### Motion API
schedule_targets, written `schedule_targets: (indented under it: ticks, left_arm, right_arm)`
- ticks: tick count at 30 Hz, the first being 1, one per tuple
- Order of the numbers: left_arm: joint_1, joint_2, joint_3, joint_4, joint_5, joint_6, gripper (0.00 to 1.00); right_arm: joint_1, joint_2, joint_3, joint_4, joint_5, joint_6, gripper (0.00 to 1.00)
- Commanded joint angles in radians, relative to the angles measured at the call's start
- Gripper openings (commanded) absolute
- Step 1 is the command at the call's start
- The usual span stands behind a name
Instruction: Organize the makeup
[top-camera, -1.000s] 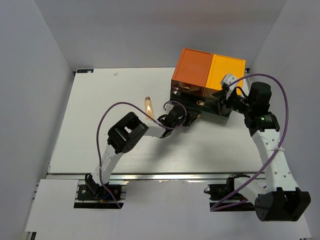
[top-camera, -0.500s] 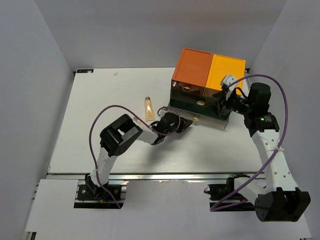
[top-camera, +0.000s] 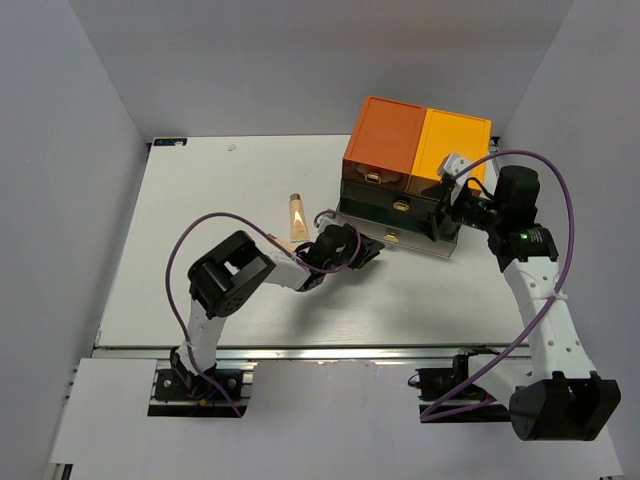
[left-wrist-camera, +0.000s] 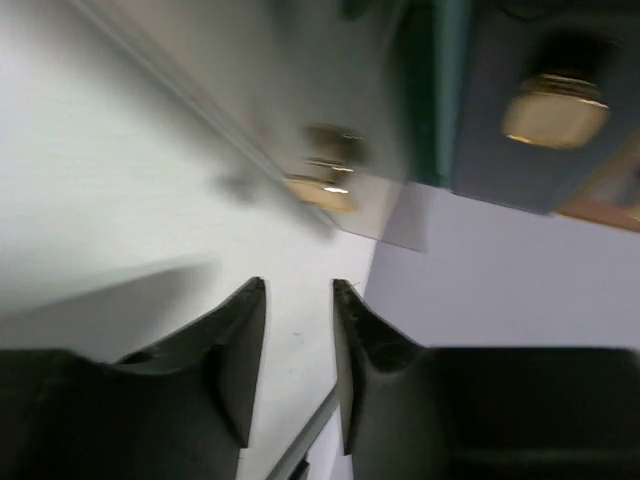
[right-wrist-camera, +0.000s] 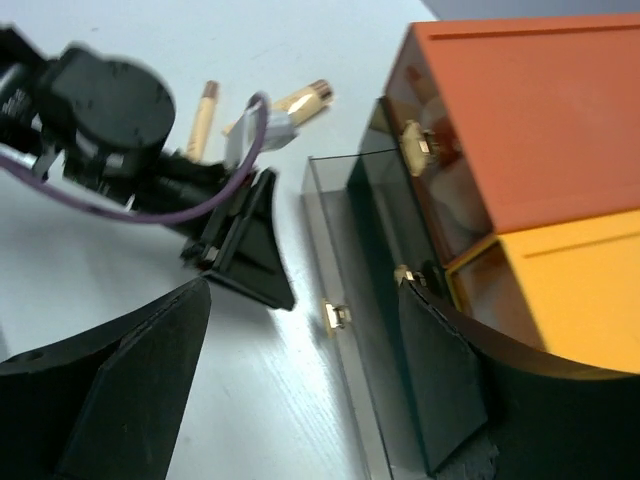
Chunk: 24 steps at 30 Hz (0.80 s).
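Observation:
A beige tube (top-camera: 298, 217) lies on the white table left of the drawer box (top-camera: 420, 140). In the right wrist view the tube (right-wrist-camera: 297, 102) lies beside a tan stick (right-wrist-camera: 204, 117). My left gripper (top-camera: 366, 250) sits just in front of the bottom drawer, its jaws a little apart and empty (left-wrist-camera: 298, 290), with the drawer's gold knob (left-wrist-camera: 322, 186) just ahead. My right gripper (top-camera: 447, 207) is wide open and empty (right-wrist-camera: 305, 290) at the box's front right. The other makeup is partly hidden in the top view.
The box has orange tops and dark smoky drawers with gold knobs. Its bottom drawer (right-wrist-camera: 345, 290) stands out a little towards the near side. Grey walls close in the table on three sides. The left arm's purple cable loops over the table.
My left gripper has drawn back from the box front towards the near left. The bottom drawer now stands out a little. The right arm has barely moved.

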Motion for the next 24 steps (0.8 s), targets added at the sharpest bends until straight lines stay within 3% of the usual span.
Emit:
schedule_targets:
  ticks: [1,4,8,10,11,13,14,16,17,18,19,20,24]
  left_arm:
    - [-0.005,-0.155,0.049,-0.027,0.02,0.159,0.45]
    - [-0.004,-0.229,0.027,-0.108,-0.039,0.198,0.58]
    - [0.013,-0.315,-0.008,-0.19,-0.049,0.207,0.57]
    - [0.045,-0.39,-0.034,-0.272,-0.086,0.256,0.57]
    - [0.065,-0.478,-0.039,-0.396,-0.1,0.309,0.57]
    - [0.156,-0.565,-0.034,-0.585,-0.158,0.339,0.59]
    - [0.245,-0.64,-0.037,-0.788,-0.174,0.337,0.69]
    - [0.352,-0.706,-0.085,-0.921,-0.154,0.354,0.76]
    - [0.404,-0.738,-0.105,-1.005,-0.142,0.397,0.78]
    - [0.477,-0.805,-0.122,-1.042,-0.143,0.417,0.81]
    - [0.499,-0.843,-0.143,-1.108,-0.183,0.435,0.81]
    - [0.509,-0.878,-0.149,-1.141,-0.216,0.458,0.83]
    - [0.513,-1.086,-0.175,-1.279,-0.347,0.425,0.87]
  right_arm:
    - [0.001,0.026,0.054,-0.154,-0.128,-0.169,0.83]
    - [0.003,0.03,0.048,-0.147,-0.115,-0.175,0.82]
    - [0.075,0.041,0.051,-0.233,-0.064,-0.301,0.76]
    - [0.208,0.043,0.035,-0.271,0.057,-0.368,0.72]
    - [0.252,0.046,0.01,-0.249,0.138,-0.372,0.7]
    - [0.346,0.079,-0.008,-0.172,0.197,-0.276,0.61]
    - [0.398,0.105,0.011,-0.135,0.224,-0.179,0.58]
    - [0.466,0.214,0.041,-0.102,0.282,-0.084,0.54]
    - [0.504,0.255,0.053,-0.066,0.401,0.041,0.54]
    - [0.58,0.304,0.102,-0.034,0.459,0.08,0.55]
    - [0.619,0.405,0.138,-0.022,0.533,0.129,0.62]
    - [0.657,0.453,0.178,-0.006,0.683,0.185,0.65]
    - [0.765,0.694,0.478,0.012,0.818,0.431,0.83]
